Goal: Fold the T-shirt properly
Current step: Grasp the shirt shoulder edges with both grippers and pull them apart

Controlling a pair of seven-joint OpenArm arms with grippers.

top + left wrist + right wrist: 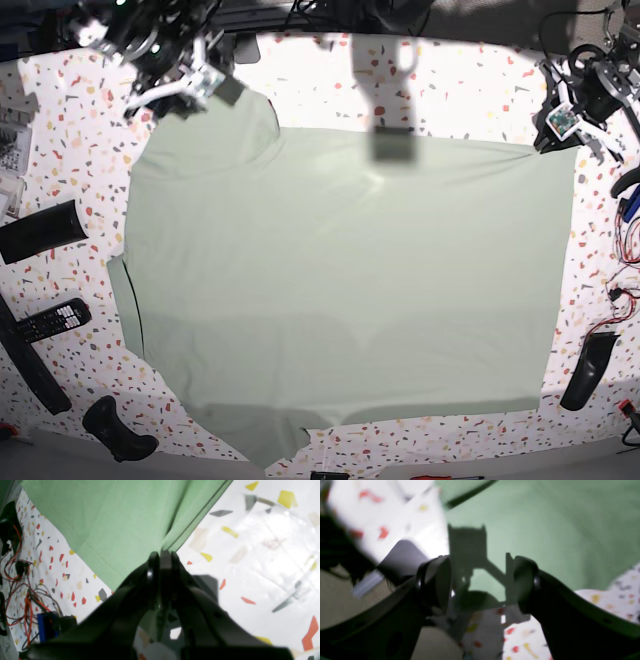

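The pale green T-shirt (340,280) lies spread flat over most of the speckled table (450,80). My left gripper (560,132) is at the shirt's far right corner. In the left wrist view its jaws (162,555) are shut on the tip of the cloth (112,517), beside a dark-trimmed edge. My right gripper (212,88) hovers at the far left corner. In the blurred right wrist view it (480,580) stands open well above the green cloth (545,517), with nothing between its fingers.
A remote control (50,320) and black tool-like pieces (40,232) lie along the table's left side. Another black piece (585,370) and red cables (625,280) sit at the right edge. Tangled wires (22,592) and a blue part (45,627) show near my left arm.
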